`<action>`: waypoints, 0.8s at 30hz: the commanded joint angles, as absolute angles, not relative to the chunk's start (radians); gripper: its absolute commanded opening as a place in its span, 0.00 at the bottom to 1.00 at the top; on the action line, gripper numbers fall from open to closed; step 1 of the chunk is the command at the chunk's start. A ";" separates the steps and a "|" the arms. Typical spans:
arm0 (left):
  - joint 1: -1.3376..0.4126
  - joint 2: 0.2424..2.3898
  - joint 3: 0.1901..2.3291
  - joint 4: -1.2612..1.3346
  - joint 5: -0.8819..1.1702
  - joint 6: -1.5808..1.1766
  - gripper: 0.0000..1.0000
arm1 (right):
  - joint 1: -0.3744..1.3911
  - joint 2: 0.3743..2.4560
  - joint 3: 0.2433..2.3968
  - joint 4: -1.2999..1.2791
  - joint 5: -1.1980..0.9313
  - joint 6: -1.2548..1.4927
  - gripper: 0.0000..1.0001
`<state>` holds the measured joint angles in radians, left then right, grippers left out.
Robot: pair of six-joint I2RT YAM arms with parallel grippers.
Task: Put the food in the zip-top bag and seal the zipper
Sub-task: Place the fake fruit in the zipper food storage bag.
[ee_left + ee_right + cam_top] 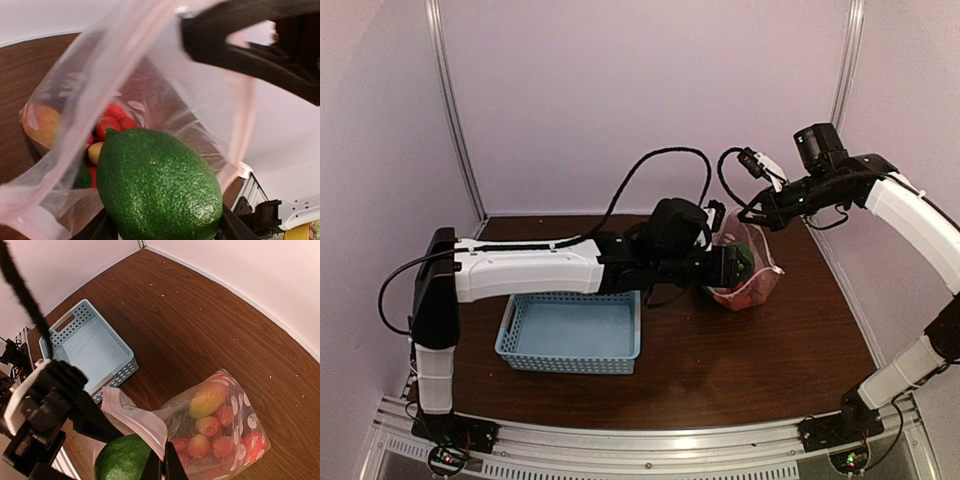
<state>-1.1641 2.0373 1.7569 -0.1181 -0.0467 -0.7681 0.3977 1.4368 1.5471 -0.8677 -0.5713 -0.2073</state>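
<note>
The clear polka-dot zip-top bag (pixel 757 283) stands on the table, holding red tomatoes (pixel 210 442), a yellow-orange piece (pixel 207 399) and a dark green piece (pixel 82 177). My right gripper (pixel 164 467) is shut on the bag's pale mouth edge, the zipper strip (pixel 135 415), and holds the mouth up and open. My left gripper (pixel 162 230) is shut on a round, bumpy green fruit (pixel 160 185) and holds it right at the bag's mouth, partly inside the opening. In the top view the left gripper (pixel 732 264) meets the bag from the left and the right gripper (pixel 760 215) is above it.
A light-blue perforated basket (pixel 570 335) sits on the table left of the bag, under the left arm; it looks empty in the right wrist view (pixel 85 347). Walls close the table at the back and sides.
</note>
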 commanded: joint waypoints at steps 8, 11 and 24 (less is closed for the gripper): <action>-1.121 2.117 1.847 -0.146 -0.080 -0.820 0.73 | 0.407 1.397 1.551 -0.860 -0.577 -0.207 0.00; -1.121 2.097 1.854 -0.161 -0.078 -0.802 0.78 | 0.406 1.400 1.546 -0.858 -0.583 -0.207 0.00; -1.125 1.761 1.504 0.039 0.170 -0.522 0.78 | 0.405 1.407 1.533 -0.849 -0.584 -0.217 0.00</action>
